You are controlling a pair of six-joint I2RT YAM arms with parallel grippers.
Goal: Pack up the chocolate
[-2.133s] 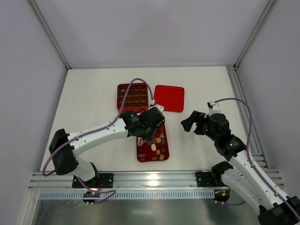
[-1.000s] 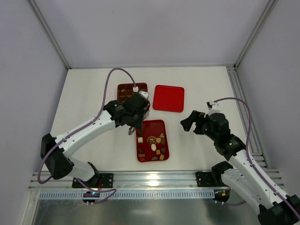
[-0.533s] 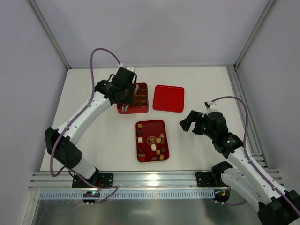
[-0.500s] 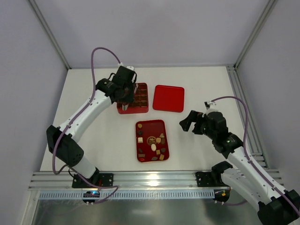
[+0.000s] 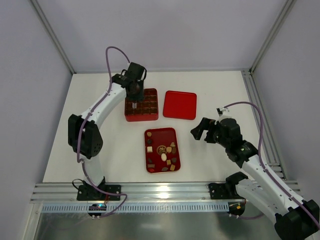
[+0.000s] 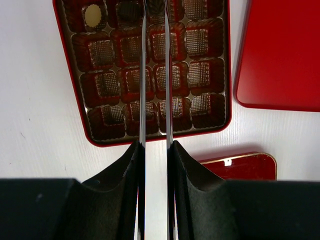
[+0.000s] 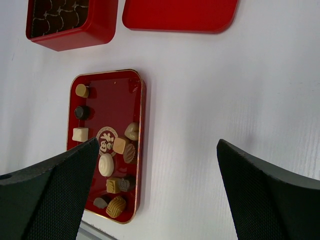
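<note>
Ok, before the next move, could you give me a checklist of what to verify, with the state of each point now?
1. The left gripper is shut over the grid box: ok.
2. A piece is held in it: cannot tell.
3. Free compartments in the box: ok, most are empty.
4. The lid lies apart from the box: ok.
5. The right gripper is open, holding nothing: ok.
6. The tray is emptied of chocolate: not ok, pieces lie on it.

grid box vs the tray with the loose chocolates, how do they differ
The grid box is squarish, deep-walled and split into cells; the tray is oblong, flat and undivided. The box's cells are mostly empty, with a cream piece in a corner cell; the tray holds many loose chocolates. Both are red and lie on the white table.
</note>
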